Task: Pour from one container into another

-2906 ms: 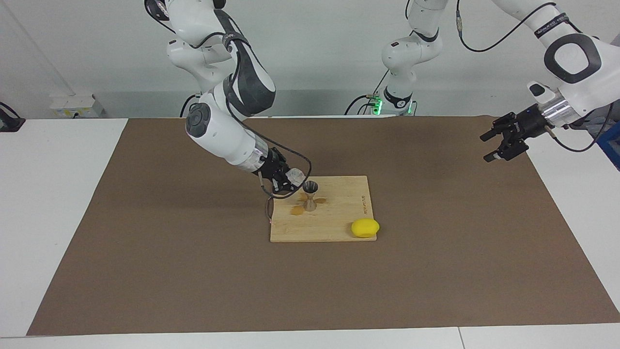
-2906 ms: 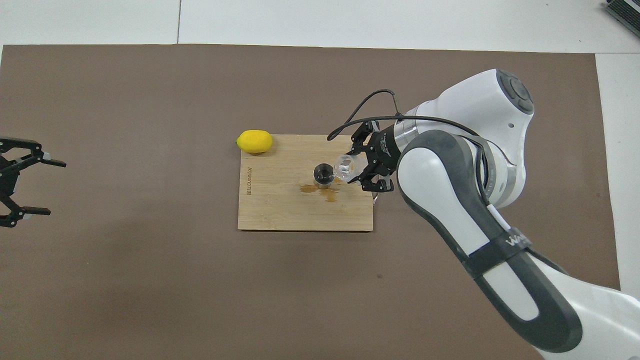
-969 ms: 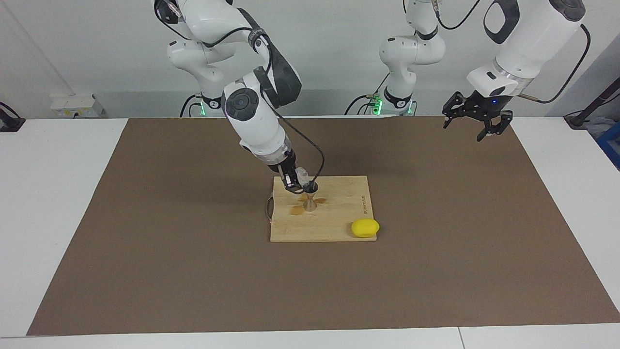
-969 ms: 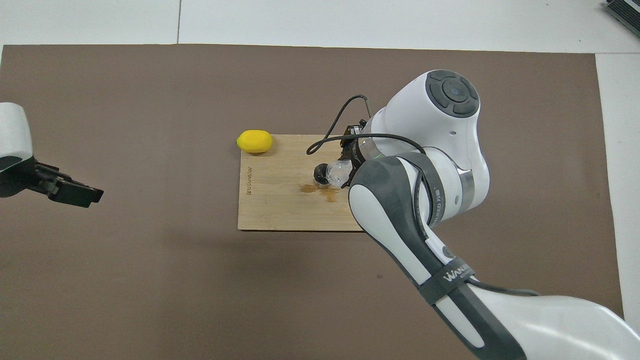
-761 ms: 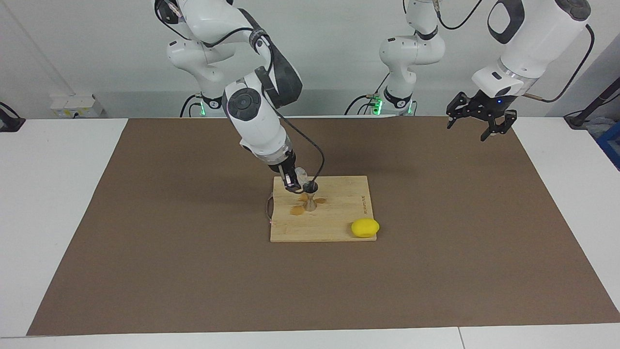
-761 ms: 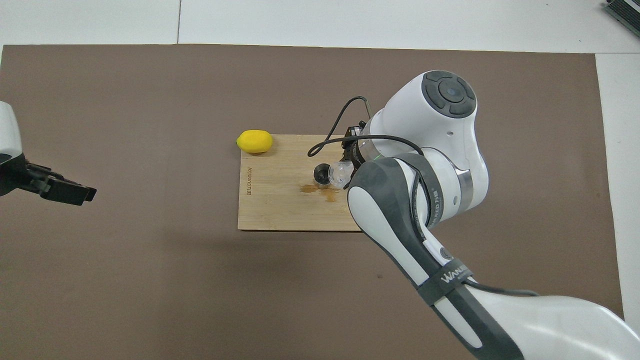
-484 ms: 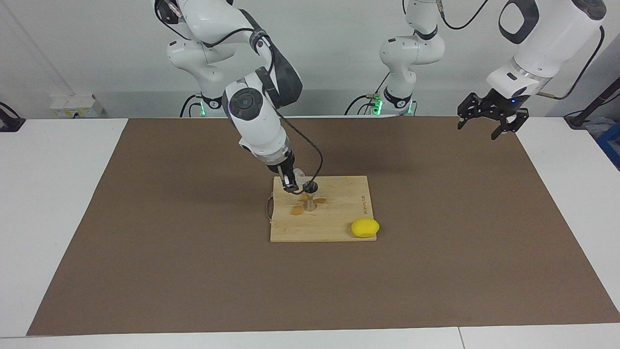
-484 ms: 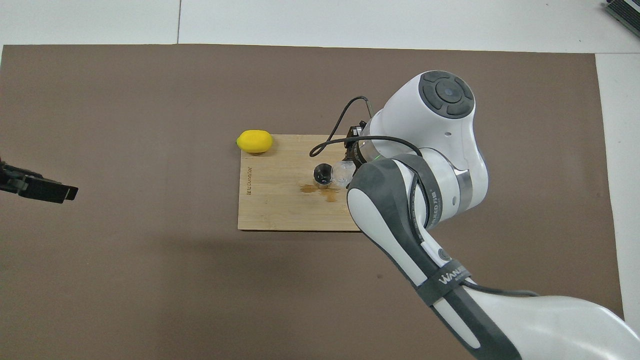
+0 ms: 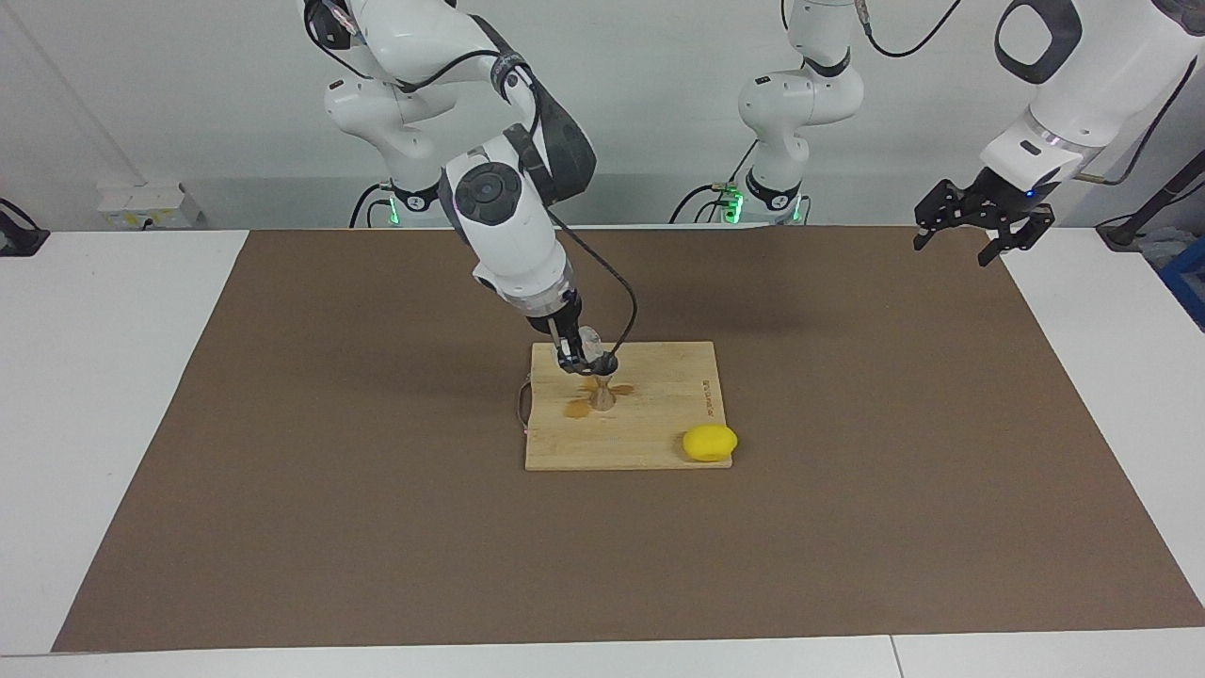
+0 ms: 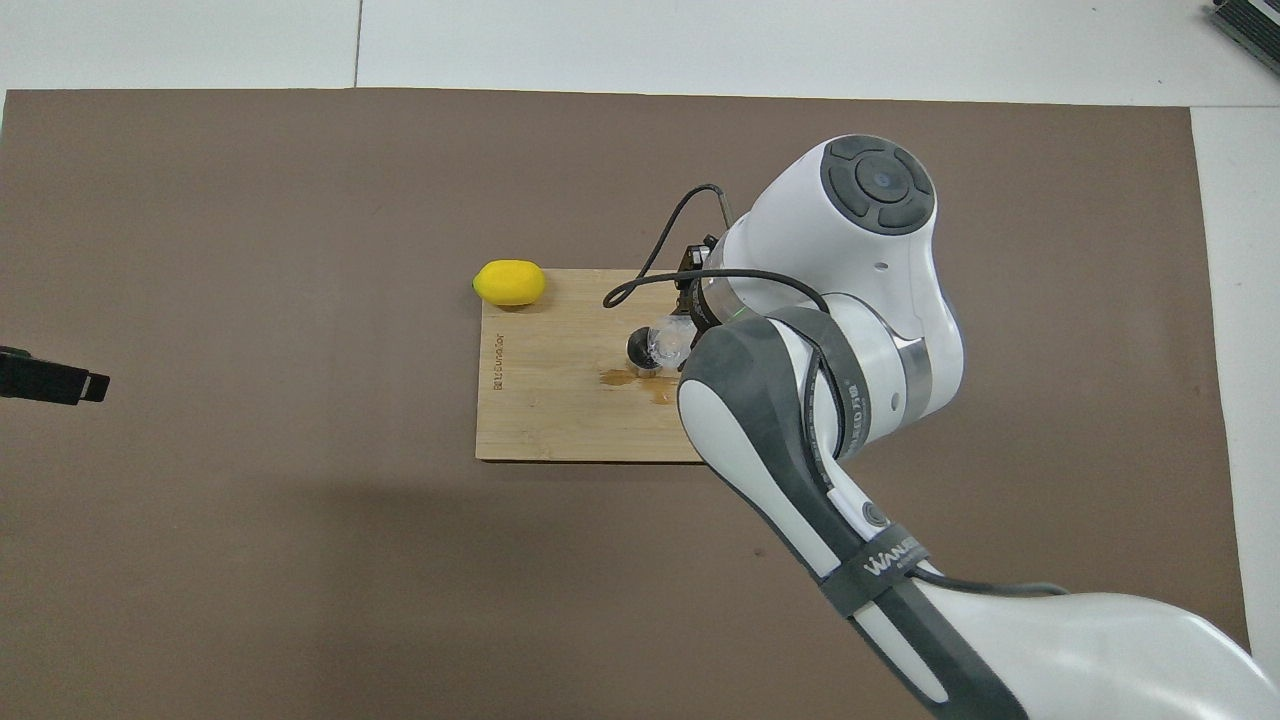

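My right gripper (image 9: 579,354) is shut on the small clear glass cup (image 9: 588,341) and holds it tilted, its mouth at the rim of the silver hourglass jigger (image 9: 601,384). The jigger stands upright on the wooden cutting board (image 9: 659,424). In the overhead view the glass cup (image 10: 668,342) overlaps the jigger's (image 10: 640,350) open top, and the right arm's wrist hides most of the right gripper (image 10: 688,325). My left gripper (image 9: 982,224) is open and empty, up in the air over the left arm's end of the mat; only its tip (image 10: 55,384) shows in the overhead view.
A yellow lemon (image 9: 710,443) lies at the board's corner farther from the robots, toward the left arm's end; it also shows in the overhead view (image 10: 510,282). Brown wet stains (image 10: 640,378) mark the board (image 10: 560,420) beside the jigger. A brown mat (image 9: 847,527) covers the table.
The right wrist has turned and swung more upright, holding the glass tilted at the jigger's rim. The left gripper has drifted outward toward its own end of the table.
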You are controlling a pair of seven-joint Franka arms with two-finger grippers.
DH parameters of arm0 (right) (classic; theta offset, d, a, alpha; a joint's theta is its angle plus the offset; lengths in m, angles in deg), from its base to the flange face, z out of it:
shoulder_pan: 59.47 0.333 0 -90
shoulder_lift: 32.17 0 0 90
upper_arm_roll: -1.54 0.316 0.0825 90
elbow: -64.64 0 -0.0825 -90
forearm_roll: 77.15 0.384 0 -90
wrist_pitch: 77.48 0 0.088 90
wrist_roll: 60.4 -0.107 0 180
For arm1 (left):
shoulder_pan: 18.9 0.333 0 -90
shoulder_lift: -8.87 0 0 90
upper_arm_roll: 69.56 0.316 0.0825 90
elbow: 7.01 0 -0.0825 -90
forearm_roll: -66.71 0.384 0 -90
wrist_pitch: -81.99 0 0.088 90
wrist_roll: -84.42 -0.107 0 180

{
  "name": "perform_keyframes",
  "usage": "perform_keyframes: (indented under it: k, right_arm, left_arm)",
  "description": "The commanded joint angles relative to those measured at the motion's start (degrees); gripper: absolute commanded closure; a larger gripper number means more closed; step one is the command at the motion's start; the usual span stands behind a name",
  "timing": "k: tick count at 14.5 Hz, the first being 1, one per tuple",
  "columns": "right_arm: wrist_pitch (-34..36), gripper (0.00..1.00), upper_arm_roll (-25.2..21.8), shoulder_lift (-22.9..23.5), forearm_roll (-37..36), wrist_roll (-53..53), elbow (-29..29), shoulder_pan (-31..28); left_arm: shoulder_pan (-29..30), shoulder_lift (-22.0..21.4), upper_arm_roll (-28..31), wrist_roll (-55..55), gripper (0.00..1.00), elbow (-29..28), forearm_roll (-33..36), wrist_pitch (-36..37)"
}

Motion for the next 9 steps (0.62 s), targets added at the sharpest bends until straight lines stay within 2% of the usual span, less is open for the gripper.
perform_keyframes:
  k: [1,3,7,9]
  right_arm:
    - [0.7,1.0,0.1,1.3,-1.8,-1.8,2.2,0.4]
    - [1.1,1.0,0.0,1.3,-2.5,-1.8,2.2,0.4]
    - [1.1,1.0,0.0,1.2,-3.7,-1.9,2.2,0.5]
    - [1.2,1.0,0.0,1.2,-4.0,-1.9,2.3,0.6]
  left_arm:
    - [-0.4,-1.1,-1.2,8.0,0.0,-0.6,4.8,-1.7]
    - [-3.1,0.1,-0.6,8.4,0.0,0.2,5.7,-1.5]
    - [-3.8,7.0,-0.5,9.9,0.0,8.0,5.8,-0.3]
    - [-6.2,8.3,1.2,12.5,0.0,9.1,5.9,-0.3]
